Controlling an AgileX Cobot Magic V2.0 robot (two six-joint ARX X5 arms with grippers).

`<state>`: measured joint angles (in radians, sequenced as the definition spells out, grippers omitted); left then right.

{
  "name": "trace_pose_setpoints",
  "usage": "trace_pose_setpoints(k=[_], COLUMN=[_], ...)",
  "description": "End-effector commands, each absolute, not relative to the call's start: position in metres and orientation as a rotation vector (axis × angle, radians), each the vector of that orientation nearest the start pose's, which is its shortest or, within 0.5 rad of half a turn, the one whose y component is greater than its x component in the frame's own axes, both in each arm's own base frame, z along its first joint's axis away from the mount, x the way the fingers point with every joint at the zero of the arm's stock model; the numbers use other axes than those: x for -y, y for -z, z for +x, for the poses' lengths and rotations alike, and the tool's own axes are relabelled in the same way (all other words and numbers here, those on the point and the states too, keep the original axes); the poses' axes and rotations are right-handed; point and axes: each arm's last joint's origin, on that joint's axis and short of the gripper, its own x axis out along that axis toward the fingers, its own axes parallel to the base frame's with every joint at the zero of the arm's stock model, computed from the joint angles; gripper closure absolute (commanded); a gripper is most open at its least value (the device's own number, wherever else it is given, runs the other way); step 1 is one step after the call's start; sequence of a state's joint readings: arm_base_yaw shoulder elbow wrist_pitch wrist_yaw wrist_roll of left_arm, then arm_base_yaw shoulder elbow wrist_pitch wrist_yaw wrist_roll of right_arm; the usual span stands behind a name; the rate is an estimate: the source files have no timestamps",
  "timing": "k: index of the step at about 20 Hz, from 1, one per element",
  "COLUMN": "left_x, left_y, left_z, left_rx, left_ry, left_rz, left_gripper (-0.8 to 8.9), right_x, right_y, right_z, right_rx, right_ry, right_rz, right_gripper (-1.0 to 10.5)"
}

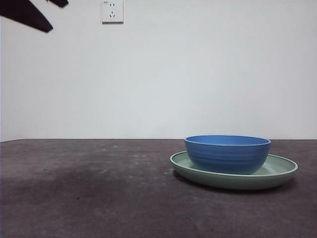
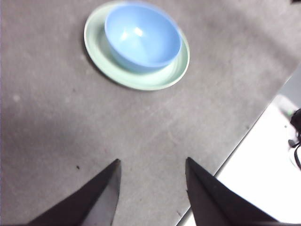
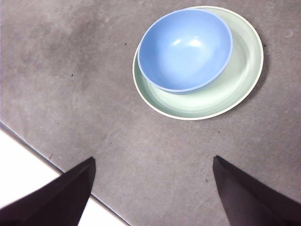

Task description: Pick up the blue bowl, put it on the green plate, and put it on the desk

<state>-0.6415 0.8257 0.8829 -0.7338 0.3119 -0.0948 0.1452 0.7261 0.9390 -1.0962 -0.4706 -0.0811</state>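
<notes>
The blue bowl [image 1: 228, 153] stood upright inside the green plate [image 1: 277, 176], its base resting on the plate's glossy floor and its opening facing up with nothing in it. The bowl sat off-centre in the plate, close against one part of the raised rim, so that a broad crescent of bare plate floor showed on the opposite side; this was visible from both wrist cameras, bowl [image 2: 142, 38] on plate [image 2: 175, 73] and bowl [image 3: 185, 49] on plate [image 3: 240, 84]. The plate lay flat on the desk [image 1: 89, 193], a dark mottled surface with pale scuffs. In the front view a white wall stood behind the plate, with a wall socket [image 1: 112, 11] high up on it, well apart from the plate. The left gripper [image 2: 151, 162] hovered above the desk, well apart from the plate, jaws spread with bare desk between them and gripping nothing. The right gripper [image 3: 153, 160] likewise hung above the desk, apart from the plate, jaws widely separated and released. Near each gripper, the desk's edge and a pale surface beyond it were visible. A black arm tip [image 1: 29, 14] showed above the desk, far from the plate; it was the left arm.
</notes>
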Motion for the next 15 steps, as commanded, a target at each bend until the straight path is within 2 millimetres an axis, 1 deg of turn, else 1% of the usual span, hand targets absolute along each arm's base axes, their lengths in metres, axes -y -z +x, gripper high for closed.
trace_pose_setpoints(k=[1,11,13,15], left_x=[0.1022,0.1022,0.1022,0.1022], left_y=[-0.3147,-0.3146,-0.3146,-0.3146], left_z=[0.1202,0.1203,0.1202,0.1202], left_rx=[-0.72,-0.722,-0.722,-0.725], left_ry=[0.894,0.894,0.894,0.892], left_rz=[0.032,0.033,0.032,0.026], left_gripper=[5.93,5.93,5.93,5.93], right_x=[-0.0291,-0.0291,-0.0286,-0.0273], right_y=[-0.3217,-0.3217,-0.3214,-0.321], right_z=[0.1059,0.1062,0.1066,0.1082], right_rx=[-0.845,-0.851,-0.861,-0.866], right_ry=[-0.613,-0.602,-0.57,-0.502], right_rz=[0.07,0.086,0.106,0.107], right_gripper=[5.5,5.5,5.5,5.5])
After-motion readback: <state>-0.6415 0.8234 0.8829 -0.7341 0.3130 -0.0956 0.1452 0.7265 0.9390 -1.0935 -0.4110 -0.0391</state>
